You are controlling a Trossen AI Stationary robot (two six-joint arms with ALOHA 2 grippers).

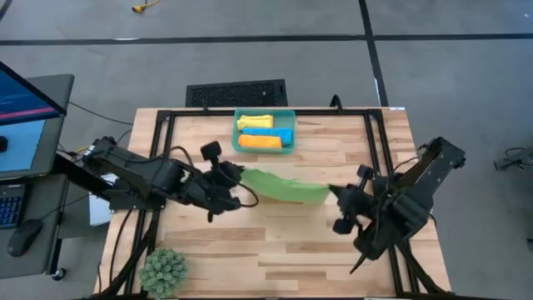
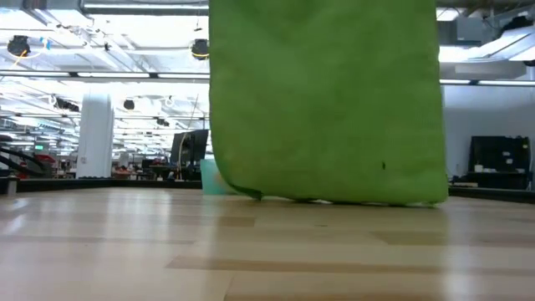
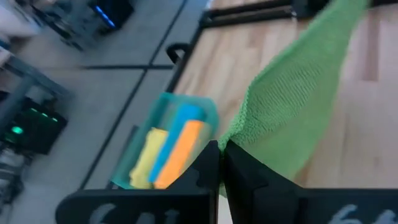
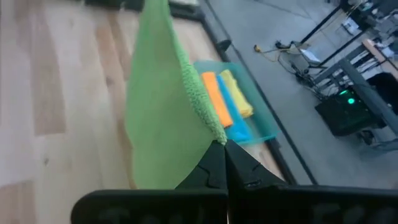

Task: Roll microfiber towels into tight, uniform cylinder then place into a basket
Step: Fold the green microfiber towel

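Both tools clamp the green towel (image 1: pixel 283 186) by its top corners, left tool (image 1: pixel 236 185) and right tool (image 1: pixel 337 193), hanging it over the bench (image 1: pixel 333 250). Next: lay flat, roll, toward basket (image 1: pixel 235 133).

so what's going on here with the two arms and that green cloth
Both arms hold the green towel stretched between them above the table: the left gripper is shut on one corner, the right gripper on the other. It hangs unrolled. The yellow, blue and orange towels already lie rolled in the basket.
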